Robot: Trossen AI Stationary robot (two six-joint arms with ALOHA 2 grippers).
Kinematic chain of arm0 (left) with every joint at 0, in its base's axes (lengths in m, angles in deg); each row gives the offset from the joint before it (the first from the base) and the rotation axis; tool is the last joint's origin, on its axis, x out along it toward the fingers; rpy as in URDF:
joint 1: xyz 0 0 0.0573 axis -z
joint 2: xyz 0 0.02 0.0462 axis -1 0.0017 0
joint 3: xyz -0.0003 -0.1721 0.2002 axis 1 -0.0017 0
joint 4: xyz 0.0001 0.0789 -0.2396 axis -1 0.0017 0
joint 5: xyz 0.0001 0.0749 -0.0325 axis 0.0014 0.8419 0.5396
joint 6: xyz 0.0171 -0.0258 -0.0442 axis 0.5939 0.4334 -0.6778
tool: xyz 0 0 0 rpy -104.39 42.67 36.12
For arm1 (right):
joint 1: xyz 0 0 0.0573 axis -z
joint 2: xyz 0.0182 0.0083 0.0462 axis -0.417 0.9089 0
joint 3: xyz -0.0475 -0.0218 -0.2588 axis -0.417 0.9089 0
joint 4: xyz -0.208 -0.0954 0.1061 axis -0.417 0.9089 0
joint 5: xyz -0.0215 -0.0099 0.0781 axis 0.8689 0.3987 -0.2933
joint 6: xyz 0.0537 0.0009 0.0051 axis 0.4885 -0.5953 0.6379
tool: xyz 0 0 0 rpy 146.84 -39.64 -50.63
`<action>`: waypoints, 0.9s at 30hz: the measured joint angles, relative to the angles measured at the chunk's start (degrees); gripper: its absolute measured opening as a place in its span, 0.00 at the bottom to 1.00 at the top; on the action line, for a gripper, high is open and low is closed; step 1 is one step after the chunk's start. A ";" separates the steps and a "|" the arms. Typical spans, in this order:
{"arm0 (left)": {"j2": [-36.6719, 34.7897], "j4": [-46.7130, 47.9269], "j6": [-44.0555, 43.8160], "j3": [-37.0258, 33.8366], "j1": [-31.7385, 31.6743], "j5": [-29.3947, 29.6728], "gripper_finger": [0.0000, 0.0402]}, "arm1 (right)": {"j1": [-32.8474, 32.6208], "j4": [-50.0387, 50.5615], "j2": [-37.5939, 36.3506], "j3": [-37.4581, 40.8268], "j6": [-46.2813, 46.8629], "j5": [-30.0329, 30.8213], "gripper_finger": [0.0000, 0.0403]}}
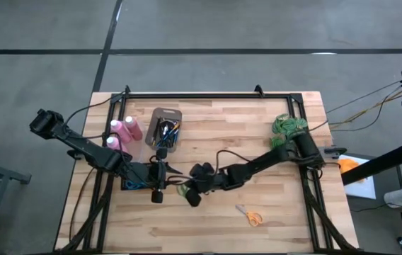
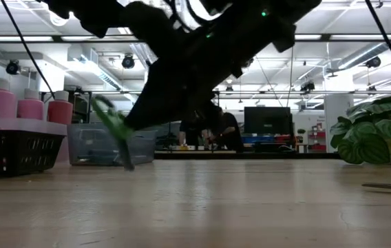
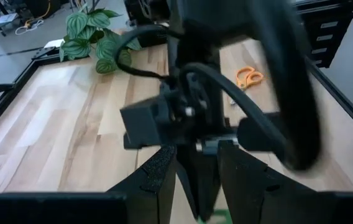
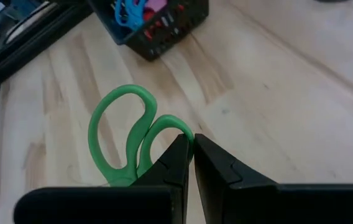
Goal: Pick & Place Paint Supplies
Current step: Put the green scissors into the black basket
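Observation:
My right gripper (image 4: pixel 192 142) (image 1: pixel 189 193) hangs over the table's middle, shut on green-handled scissors (image 4: pixel 123 124) (image 2: pixel 113 127). My left gripper (image 1: pixel 169 173) (image 3: pixel 198 155) stands just left of it, fingers apart, with nothing clearly between them. The right arm's wrist fills the view ahead of it. The paint supplies show at the back left: a grey bin of thin brushes (image 1: pixel 165 131) and three pink bottles with white caps (image 2: pixel 30 109) (image 1: pixel 131 129) standing upright in a clear plastic bin. My right gripper pinches the rim of the scissors' smaller finger ring (image 4: pixel 171 126) between its two fingertips. It comes from the table's right, slanting down. The scissors slant below the fingers, blades down (image 2: pixel 125 157). Whether the tip touches the table I cannot tell.
A black mesh basket (image 2: pixel 9 151) (image 4: pixel 164 25) with blue items sits under the left arm, near the left edge. Orange scissors (image 1: pixel 250 216) lie at the near right. A green leafy plant (image 1: pixel 289 126) stands at the far right. A black frame (image 1: pixel 208 95) borders the table.

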 joint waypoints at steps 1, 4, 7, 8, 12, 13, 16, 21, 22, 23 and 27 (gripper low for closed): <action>0.00 0.15 0.01 0.00 0.00 0.00 0.30 | 0.00 -0.19 0.80 -0.71 0.12 0.00 0.04; 0.00 0.59 0.02 0.00 0.02 -0.02 0.30 | 0.10 -0.30 3.19 -2.34 1.67 0.03 0.04; 0.00 1.14 0.02 0.00 0.02 -0.02 0.30 | 0.30 0.01 4.48 -2.65 4.17 0.03 0.04; 0.02 1.35 0.03 0.00 0.02 0.00 0.30 | 0.41 -0.10 4.59 -2.68 5.25 0.01 0.04; 0.02 2.08 0.02 0.00 0.02 0.02 0.30 | 0.72 -0.09 4.59 -1.33 9.82 0.03 0.04; 0.02 2.17 0.03 0.00 -0.02 0.01 0.30 | 0.79 0.12 4.59 -1.02 10.38 0.02 0.04; 0.02 2.58 0.02 0.00 -0.02 0.02 0.30 | 0.71 0.52 4.54 -0.84 10.68 0.02 0.04; 0.02 3.01 0.02 0.00 -0.02 0.00 0.30 | 0.73 1.31 4.48 -0.64 10.76 -0.07 0.04; 0.02 2.97 0.02 0.00 -0.02 0.02 0.30 | 0.72 1.28 4.48 -0.64 10.75 -0.10 0.04; 0.02 3.00 0.02 0.00 -0.02 0.02 0.30 | 0.71 1.28 4.48 -0.64 10.73 -0.17 0.04; 0.02 3.39 0.02 0.00 -0.02 0.00 0.30 | 0.71 1.31 4.48 -0.64 10.31 -1.16 0.04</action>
